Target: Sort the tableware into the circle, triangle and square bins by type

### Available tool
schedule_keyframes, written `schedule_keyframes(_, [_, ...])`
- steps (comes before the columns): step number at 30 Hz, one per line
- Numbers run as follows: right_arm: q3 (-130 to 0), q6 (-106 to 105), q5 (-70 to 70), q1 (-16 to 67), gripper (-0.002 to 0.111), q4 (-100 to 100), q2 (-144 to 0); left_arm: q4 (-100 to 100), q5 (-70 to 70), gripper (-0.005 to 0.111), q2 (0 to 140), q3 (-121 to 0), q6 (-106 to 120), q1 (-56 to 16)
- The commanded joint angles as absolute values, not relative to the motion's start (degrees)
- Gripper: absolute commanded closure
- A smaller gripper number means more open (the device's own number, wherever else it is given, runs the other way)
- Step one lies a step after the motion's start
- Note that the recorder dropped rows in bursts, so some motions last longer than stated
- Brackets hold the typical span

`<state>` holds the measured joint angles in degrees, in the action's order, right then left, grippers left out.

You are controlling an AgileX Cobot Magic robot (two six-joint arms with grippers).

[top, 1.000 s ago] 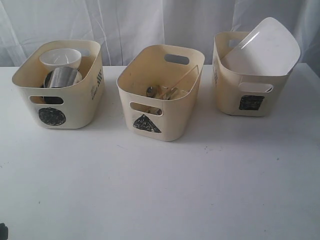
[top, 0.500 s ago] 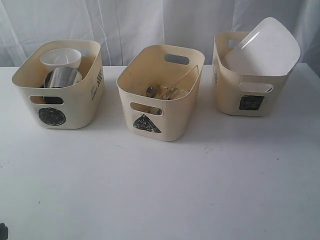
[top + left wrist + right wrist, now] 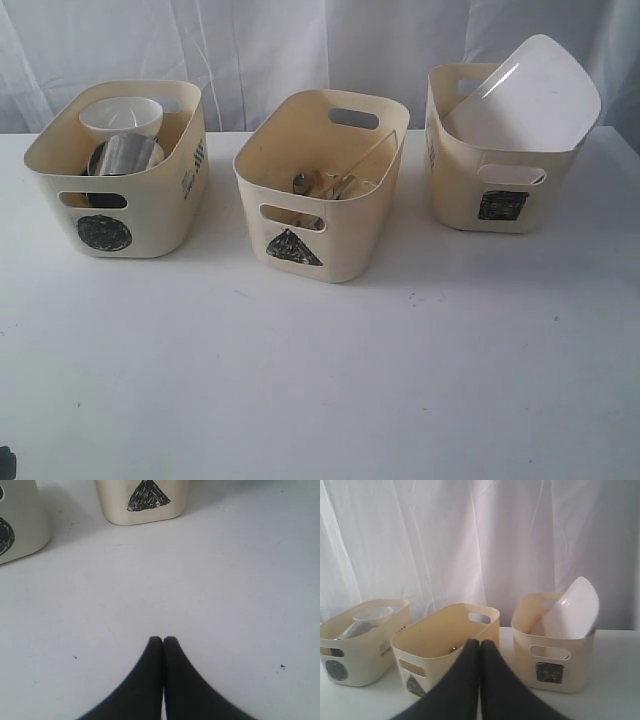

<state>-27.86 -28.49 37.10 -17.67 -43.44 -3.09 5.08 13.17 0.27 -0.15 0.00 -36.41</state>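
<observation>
**A:** What are the arms doing right now?

**B:** The left end effector (image 3: 163, 639) is hovering over the bare surface (image 3: 225, 580), its dark fingers (image 3: 145, 680) pressing together with nothing between them. The right end effector (image 3: 480, 642) is doing likewise, tips meeting and carrying nothing, pointing toward the row of bins.

**A:** And where is the tableware sitting?

**B:** Everything I can make out is lying inside the bins. The circle bin (image 3: 150, 215) is holding the small white bowl (image 3: 121, 118), which is perching on a steel mug (image 3: 122, 155). The triangle bin (image 3: 350, 235) is holding steel cutlery (image 3: 318, 185), and a thin stick, probably a chopstick (image 3: 368, 158), is leaning toward its corner. I can't tell spoon from fork. The white rounded-square plate (image 3: 530, 95) is standing tilted in the square bin (image 3: 455, 190), poking above the rim.

**A:** Why tilted?

**B:** I'm guessing it is too wide to lie flat, so it's leaning on the wall. The grouping is following type: round vessels, long utensils, flat plate. Nothing is lying loose on the surface, so I'm judging the sort finished.

**A:** Anything readable?

**B:** Each bin is wearing a black scribble: circle mark (image 3: 104, 233), triangle mark (image 3: 291, 247), square mark (image 3: 502, 205). Small dark print (image 3: 195, 170) is showing on the circle bin's side, but it's too blurred to read.
</observation>
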Motion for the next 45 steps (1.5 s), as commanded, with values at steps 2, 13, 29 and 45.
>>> schedule_keyframes(2, [-21.74, -15.45, 27.01, -17.74, 0.108, -23.13, -0.88, 5.72, 13.33, 0.107, 0.00, 0.00, 0.00, -36.71])
schedule_keyframes(13, [-8.09, 6.32, 17.84, -17.74, 0.108, 1.50, 0.00, 5.72, 13.33, 0.107, 0.00, 0.00, 0.00, -36.71])
schedule_keyframes(29, [0.00, 2.43, 11.13, -17.74, 0.108, 1.50, 0.00, 5.72, 13.33, 0.107, 0.00, 0.00, 0.00, -36.71])
schedule_keyframes(45, [0.00, -4.69, 15.01, -1.56, 0.108, 2.19, 0.00, 5.72, 13.33, 0.107, 0.00, 0.00, 0.00, -36.71])
